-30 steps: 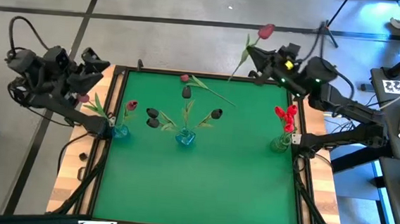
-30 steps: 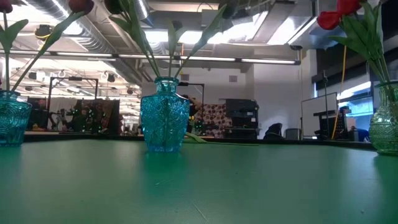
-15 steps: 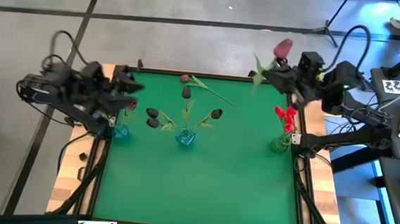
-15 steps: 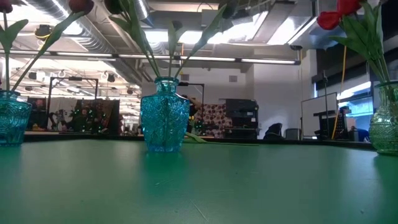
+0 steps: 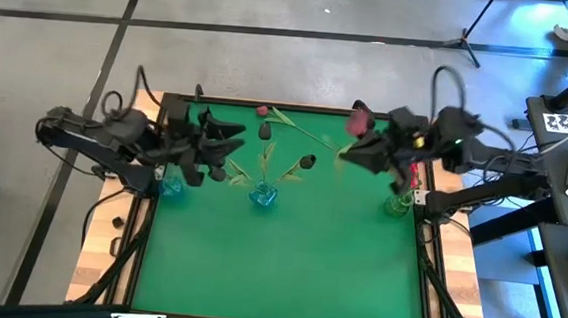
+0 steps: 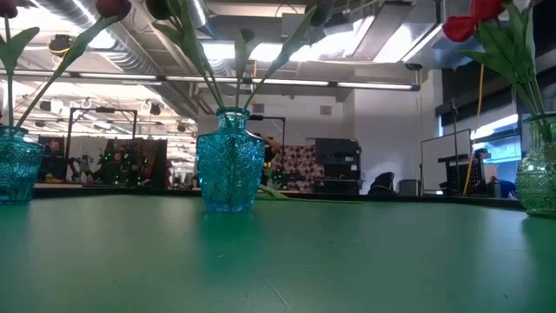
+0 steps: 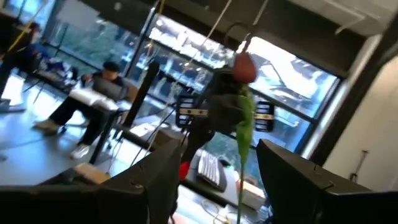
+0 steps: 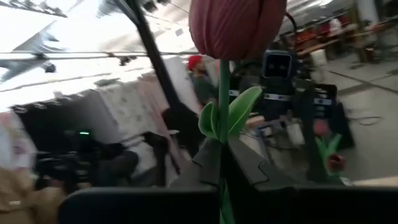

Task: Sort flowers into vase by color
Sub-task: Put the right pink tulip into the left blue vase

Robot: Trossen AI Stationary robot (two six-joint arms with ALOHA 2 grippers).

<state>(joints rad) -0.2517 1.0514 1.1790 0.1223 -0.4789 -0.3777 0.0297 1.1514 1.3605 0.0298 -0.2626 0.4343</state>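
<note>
My right gripper (image 5: pixel 352 154) is shut on a pink tulip (image 5: pixel 359 119) above the table's far right part; its head (image 8: pixel 233 25) shows large at the top of the right wrist view. My left gripper (image 5: pixel 229 140) stands open and empty above the far left part, pointing toward the right arm; the left wrist view shows its own gap (image 7: pixel 214 199) and, farther off, the held tulip (image 7: pixel 244 68). Another pink tulip (image 5: pixel 287 121) lies flat by the far edge. The left blue vase (image 5: pixel 170 186), the middle blue vase (image 5: pixel 263 196) and the green vase (image 5: pixel 397 202) each hold flowers by their stems. My right gripper pinches the tulip's thin green stem (image 8: pixel 222 155) between its two fingers, just below the leaves. The fingers (image 8: pixel 261 171) reach about level from the table's right side and lie across the stem. The flower is lifted clear, roughly upright, head above the fingers.
Dark tulip heads (image 5: pixel 307 162) spread out from the middle vase (image 6: pixel 230 161). Red tulips (image 6: pixel 473 17) stand in the green vase (image 6: pixel 539 174). Bare green mat (image 5: pixel 286 269) covers the near half. People and desks show in the room beyond.
My left gripper has swept from beyond the table's left edge out over the mat toward the right, staying open. My right gripper has swung with the pink tulip from beyond the far edge toward the near side, turning as it went.
</note>
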